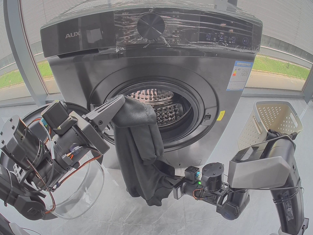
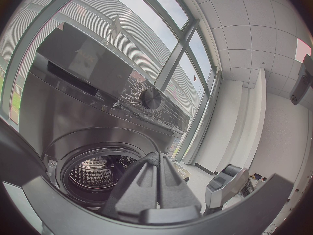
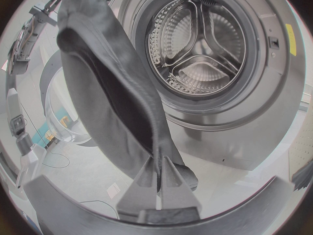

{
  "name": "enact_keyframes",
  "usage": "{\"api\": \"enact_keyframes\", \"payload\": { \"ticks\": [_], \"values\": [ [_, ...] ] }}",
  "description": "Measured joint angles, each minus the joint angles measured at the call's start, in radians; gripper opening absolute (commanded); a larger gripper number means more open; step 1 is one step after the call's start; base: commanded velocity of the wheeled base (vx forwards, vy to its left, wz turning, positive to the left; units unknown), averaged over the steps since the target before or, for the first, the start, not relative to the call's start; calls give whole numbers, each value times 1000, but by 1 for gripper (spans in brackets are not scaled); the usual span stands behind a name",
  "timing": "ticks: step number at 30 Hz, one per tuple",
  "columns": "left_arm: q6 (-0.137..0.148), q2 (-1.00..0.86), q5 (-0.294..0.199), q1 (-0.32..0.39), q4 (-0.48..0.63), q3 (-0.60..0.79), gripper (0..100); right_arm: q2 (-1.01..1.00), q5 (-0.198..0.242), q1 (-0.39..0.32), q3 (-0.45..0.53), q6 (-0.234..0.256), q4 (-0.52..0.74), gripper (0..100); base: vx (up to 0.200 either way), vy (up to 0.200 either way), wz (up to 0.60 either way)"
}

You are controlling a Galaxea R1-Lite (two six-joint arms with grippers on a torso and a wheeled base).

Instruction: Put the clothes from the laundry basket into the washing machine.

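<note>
A dark grey garment (image 1: 140, 141) hangs in front of the washing machine's open drum (image 1: 169, 113), stretched between both grippers. My left gripper (image 1: 120, 100) is shut on its upper end, at the left rim of the drum opening. Lower down, my right gripper (image 1: 171, 181) is shut on the lower folds. In the right wrist view the fingers (image 3: 172, 186) pinch the garment (image 3: 107, 82), with the empty steel drum (image 3: 199, 46) behind. The left wrist view has the left gripper (image 2: 159, 162) closed, pointing across the machine's front.
The round glass door (image 1: 81, 193) stands swung open at the left, under my left arm. A cream perforated laundry basket (image 1: 277, 118) sits on the floor to the right of the machine, behind my right arm. Pale tiled floor (image 1: 130, 219) lies in front.
</note>
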Motion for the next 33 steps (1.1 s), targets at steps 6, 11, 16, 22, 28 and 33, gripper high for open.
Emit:
{"api": "enact_keyframes", "payload": {
  "ticks": [6,11,16,22,28,33],
  "values": [
    [-2,0,-3,22,0,8,0,-104,-8,-24,108,-6,0,0,0,0,0],
    [-1,1,-8,57,0,20,0,-228,-10,-40,241,-16,0,0,0,0,0],
    [-1,0,-19,89,1,51,0,-370,-12,-48,369,-20,-1,0,0,0,0],
    [6,7,-56,105,6,133,0,-476,-13,-80,425,-16,-1,0,0,0,0],
    [52,50,-55,111,9,194,0,-524,-28,-96,423,-11,0,0,0,0,0],
    [87,97,-53,113,5,235,0,-547,-32,-87,411,-10,0,0,0,0,0]
  ]
}}
